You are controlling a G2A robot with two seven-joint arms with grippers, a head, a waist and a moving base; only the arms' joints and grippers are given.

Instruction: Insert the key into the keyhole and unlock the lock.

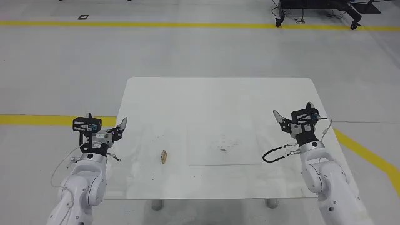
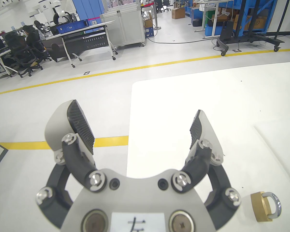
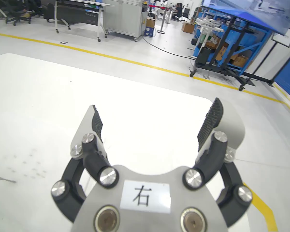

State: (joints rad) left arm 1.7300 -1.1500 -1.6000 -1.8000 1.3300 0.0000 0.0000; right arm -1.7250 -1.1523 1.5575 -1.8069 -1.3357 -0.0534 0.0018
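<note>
Well, the brass padlock (image 1: 164,157) stands upright on the white table (image 1: 219,100), near the front edge and toward the left side (its silver shackle (image 2: 278,204) is plain in the left wrist view). The left gripper (image 1: 106,120) hangs at the table's left edge near the padlock, jaws wide and holding nothing. The right gripper (image 1: 294,110) sits over the table's right part, well apart from the padlock, jaws likewise wide and empty. Faint dark scuffs (image 1: 228,144) mark the tabletop between the arms.

I see a small brass padlock (image 1: 164,156) on my white rectangular table (image 1: 219,100), near-left; left gripper (image 1: 106,122) straddles the left edge; right gripper (image 1: 294,112) above the right side.
</note>
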